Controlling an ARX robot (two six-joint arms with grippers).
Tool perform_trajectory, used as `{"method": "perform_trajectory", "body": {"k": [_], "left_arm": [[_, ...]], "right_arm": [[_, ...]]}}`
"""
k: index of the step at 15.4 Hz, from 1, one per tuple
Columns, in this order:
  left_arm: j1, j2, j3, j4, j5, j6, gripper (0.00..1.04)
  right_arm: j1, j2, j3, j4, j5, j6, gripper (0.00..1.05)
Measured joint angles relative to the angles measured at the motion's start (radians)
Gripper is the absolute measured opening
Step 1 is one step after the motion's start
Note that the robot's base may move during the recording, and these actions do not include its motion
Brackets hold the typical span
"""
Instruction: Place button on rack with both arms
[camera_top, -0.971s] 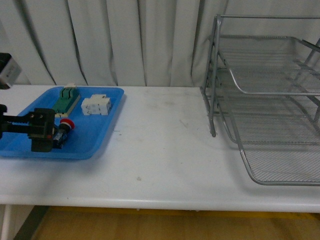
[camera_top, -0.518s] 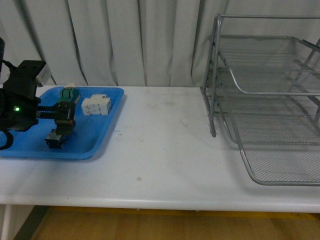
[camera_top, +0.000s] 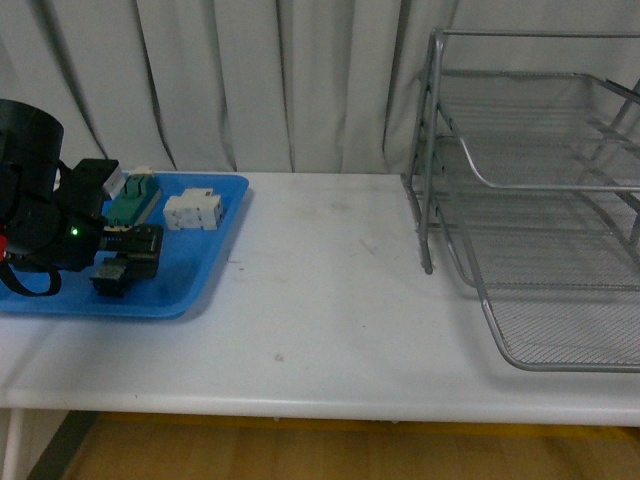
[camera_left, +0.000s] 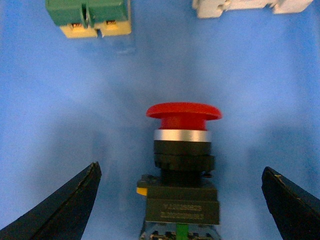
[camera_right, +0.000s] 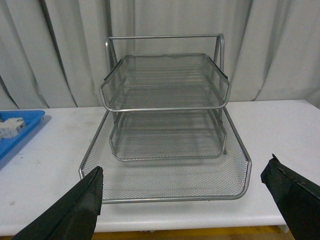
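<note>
While the white table (camera_top: 320, 300) carries all items, the silver three-tier wire-mesh rack (camera_top: 540, 200) stands on its right side, well apart from the flat blue plastic tray (camera_top: 190, 285) on its left side. The right gripper (camera_right: 186, 165) faces the rack's open front with its fingers spread wide and nothing between them. The left gripper (camera_left: 180, 170) is positioned low over the blue tray, fingers likewise spread wide. The button (camera_left: 183, 112) lies on the tray floor between these fingers, touching neither; its red cap points toward the green flat component (camera_left: 87, 15) and the white block component (camera_left: 250, 6), both also on the tray.
</note>
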Motion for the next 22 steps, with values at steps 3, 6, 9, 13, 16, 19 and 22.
{"method": "perform_trajectory", "body": {"k": [3, 6, 9, 13, 16, 19, 22], "left_arm": [[0.007, 0.023, 0.010, -0.008, 0.009, 0.001, 0.98], [0.007, 0.023, 0.026, -0.022, 0.003, -0.010, 0.76], [0.006, 0.029, 0.027, -0.037, 0.008, -0.022, 0.47], [-0.009, -0.077, -0.135, 0.061, 0.014, -0.034, 0.37], [-0.056, -0.357, -0.352, 0.146, -0.012, -0.040, 0.37], [-0.145, -0.760, -0.633, 0.084, -0.093, -0.077, 0.37], [-0.321, -1.212, -0.871, -0.198, -0.291, -0.172, 0.37]], "right_arm": [[0.000, 0.000, 0.000, 0.000, 0.000, 0.000, 0.98], [0.000, 0.000, 0.000, 0.000, 0.000, 0.000, 0.98], [0.000, 0.000, 0.000, 0.000, 0.000, 0.000, 0.98], [0.000, 0.000, 0.000, 0.000, 0.000, 0.000, 0.98], [0.000, 0.000, 0.000, 0.000, 0.000, 0.000, 0.98], [0.000, 0.000, 0.000, 0.000, 0.000, 0.000, 0.98], [0.000, 0.000, 0.000, 0.000, 0.000, 0.000, 0.98]]}}
